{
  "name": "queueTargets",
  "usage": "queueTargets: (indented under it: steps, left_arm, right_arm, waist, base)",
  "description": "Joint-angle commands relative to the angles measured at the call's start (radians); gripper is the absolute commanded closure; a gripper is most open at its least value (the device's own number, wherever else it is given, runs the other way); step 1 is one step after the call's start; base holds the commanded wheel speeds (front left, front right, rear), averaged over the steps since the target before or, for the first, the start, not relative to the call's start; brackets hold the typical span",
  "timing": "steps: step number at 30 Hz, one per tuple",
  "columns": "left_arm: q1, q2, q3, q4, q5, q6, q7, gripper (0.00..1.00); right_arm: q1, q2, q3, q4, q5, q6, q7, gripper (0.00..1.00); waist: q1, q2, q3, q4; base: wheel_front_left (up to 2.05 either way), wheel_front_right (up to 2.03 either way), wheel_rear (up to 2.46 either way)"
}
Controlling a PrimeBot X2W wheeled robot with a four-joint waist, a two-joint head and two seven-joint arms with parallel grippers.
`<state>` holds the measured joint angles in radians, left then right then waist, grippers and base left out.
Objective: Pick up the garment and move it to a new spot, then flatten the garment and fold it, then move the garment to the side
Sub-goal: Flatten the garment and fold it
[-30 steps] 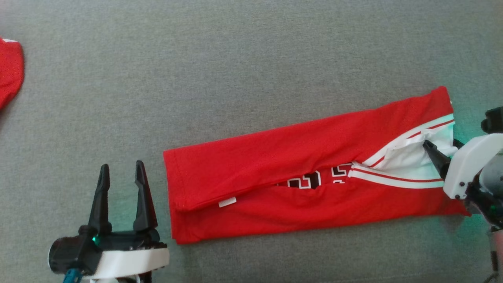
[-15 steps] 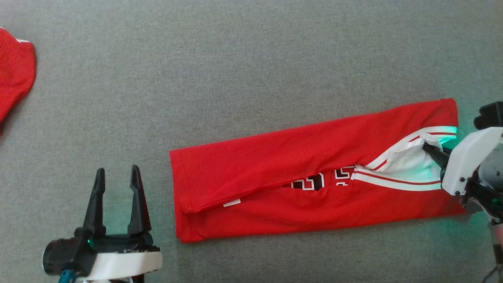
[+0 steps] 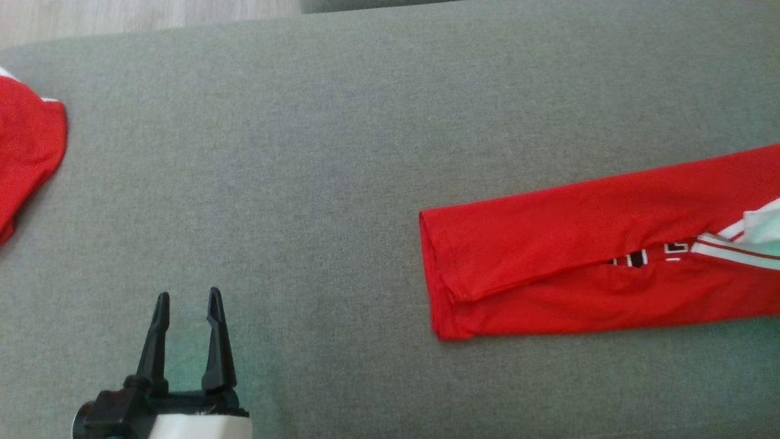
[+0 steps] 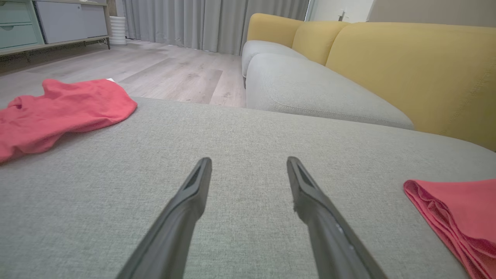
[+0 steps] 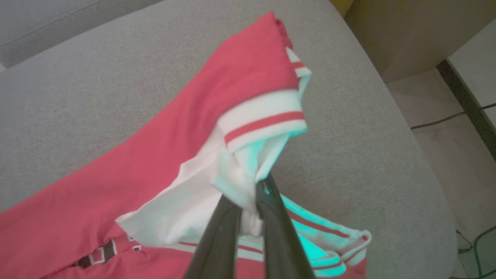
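The right hand (image 5: 248, 195) is pinching bunched white cloth at the striped collar end of the red garment (image 5: 155, 147), lifting that end slightly, while the rest is lying across the grey cushion (image 5: 77, 77)

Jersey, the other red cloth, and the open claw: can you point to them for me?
Jersey (image 3: 567, 244): head view, on its red folded top layer.
Red cloth (image 4: 62, 112): left wrist view, on its crumpled middle.
Left gripper (image 3: 187, 299): head view, between its two spread fingertips.
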<state>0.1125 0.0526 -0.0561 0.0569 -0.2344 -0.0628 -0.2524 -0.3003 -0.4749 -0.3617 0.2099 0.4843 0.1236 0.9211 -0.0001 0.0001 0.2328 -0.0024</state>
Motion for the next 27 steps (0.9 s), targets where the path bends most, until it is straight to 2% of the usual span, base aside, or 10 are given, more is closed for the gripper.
queueTargets:
  steps: [1,4,6,10,14,17,19,22,27]
  left_arm:
    - [-0.004,-0.002,0.03,-0.025,0.01,-0.002,-0.009,0.0]
    - [0.002,-0.002,0.024,-0.015,0.007,0.001,-0.009,0.0]
    - [0.003,-0.002,0.017,-0.014,0.003,0.004,-0.009,0.0]
    - [0.007,-0.002,0.011,-0.015,-0.008,0.016,-0.009,0.0]
    - [0.005,-0.002,-0.007,-0.004,-0.009,0.019,-0.009,0.0]
    - [-0.004,-0.002,-0.007,0.003,-0.007,0.02,-0.009,0.0]
    - [-0.015,-0.002,-0.008,0.009,-0.004,0.017,-0.009,0.0]
    - [-0.037,-0.002,-0.017,0.014,0.004,0.011,-0.009,0.0]
    - [-0.069,-0.002,-0.023,0.023,0.007,0.007,-0.009,0.0]
  right_arm:
    - [-0.026,-0.036,0.006,-0.048,0.006,0.007,0.011,1.0]
    - [0.002,-0.035,-0.018,-0.143,0.027,0.007,0.095,1.0]
    - [0.033,-0.009,-0.015,-0.236,0.059,0.007,0.157,1.0]
    - [0.083,0.103,0.022,-0.439,0.124,0.007,0.274,1.0]
    - [0.113,0.235,0.082,-0.55,0.143,0.007,0.331,1.0]
    - [0.109,0.342,0.136,-0.562,0.135,0.007,0.317,1.0]
    - [0.102,0.384,0.183,-0.546,0.123,0.007,0.29,1.0]
    - [0.091,0.414,0.248,-0.504,0.11,0.007,0.224,1.0]
    - [0.079,0.424,0.337,-0.402,0.105,0.007,0.076,1.0]
  waist:
    - [0.0001,-0.0001,-0.005,-0.002]
    - [0.0001,-0.0001,-0.018,-0.004]
    - [0.0001,-0.0001,-0.023,-0.004]
    - [0.0001,-0.0001,-0.031,-0.011]
    - [0.0001,-0.0001,-0.027,-0.017]
    - [0.0001,-0.0001,-0.016,-0.022]
    - [0.0001,-0.0001,-0.003,-0.022]
    - [0.0001,-0.0001,0.02,-0.015]
    - [0.0001,-0.0001,0.041,0.001]
  base:
    - [0.0,0.0,0.0]
    - [0.0,0.0,0.0]
    - [0.0,0.0,0.0]
    - [0.0,0.0,0.0]
    - [0.0,0.0,0.0]
    - [0.0,0.0,0.0]
    - [0.0,0.0,0.0]
    - [0.0,0.0,0.0]
    - [0.0,0.0,0.0]
